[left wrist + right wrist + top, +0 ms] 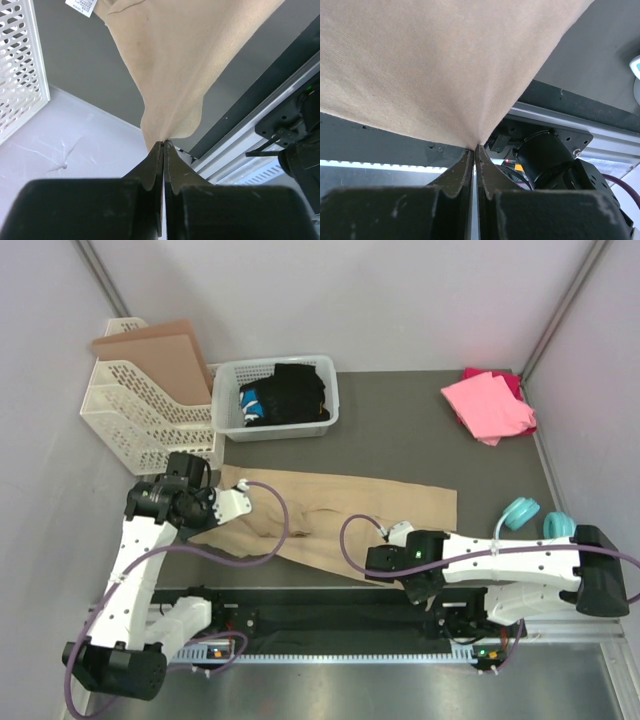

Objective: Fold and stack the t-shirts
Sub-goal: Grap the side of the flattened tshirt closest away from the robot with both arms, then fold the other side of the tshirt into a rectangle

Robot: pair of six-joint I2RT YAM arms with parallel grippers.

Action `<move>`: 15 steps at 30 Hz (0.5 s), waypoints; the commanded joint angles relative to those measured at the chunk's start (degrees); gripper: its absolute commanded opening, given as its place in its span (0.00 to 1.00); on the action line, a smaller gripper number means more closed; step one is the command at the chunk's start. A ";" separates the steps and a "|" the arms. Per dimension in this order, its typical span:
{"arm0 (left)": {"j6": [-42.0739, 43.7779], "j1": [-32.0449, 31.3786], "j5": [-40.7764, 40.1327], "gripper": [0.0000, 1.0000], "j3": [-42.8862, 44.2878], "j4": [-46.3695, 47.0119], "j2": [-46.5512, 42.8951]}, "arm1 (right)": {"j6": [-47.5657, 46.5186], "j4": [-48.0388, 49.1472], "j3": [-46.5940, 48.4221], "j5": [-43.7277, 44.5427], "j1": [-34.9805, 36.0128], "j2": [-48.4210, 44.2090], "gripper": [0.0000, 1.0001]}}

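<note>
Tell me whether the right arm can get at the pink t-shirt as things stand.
Probably not yet: the right pincer is shut on the tan t-shirt, so it must let go first. The bare mat toward the pink t-shirt looks free.

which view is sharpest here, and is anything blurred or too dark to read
Top external: evenly lit, soft shadows, the tan t-shirt in focus. Left wrist: the cloth's weave is crisp, but the left gripper pinching it is near-black and soft close to the lens. Right wrist: much the same, weave sharp, right gripper dark.
</note>
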 commanded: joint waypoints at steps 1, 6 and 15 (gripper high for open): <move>2.42 0.23 -1.60 0.00 0.20 -9.14 0.76 | -0.25 -2.72 2.08 0.38 0.63 -0.34 0.00; 1.89 0.23 6.20 0.00 7.31 -9.06 10.68 | -0.78 -2.45 5.33 5.03 -1.13 3.96 0.00; 1.36 0.23 10.27 0.00 17.69 -5.10 26.60 | -6.66 3.52 6.92 9.61 -12.81 5.55 0.00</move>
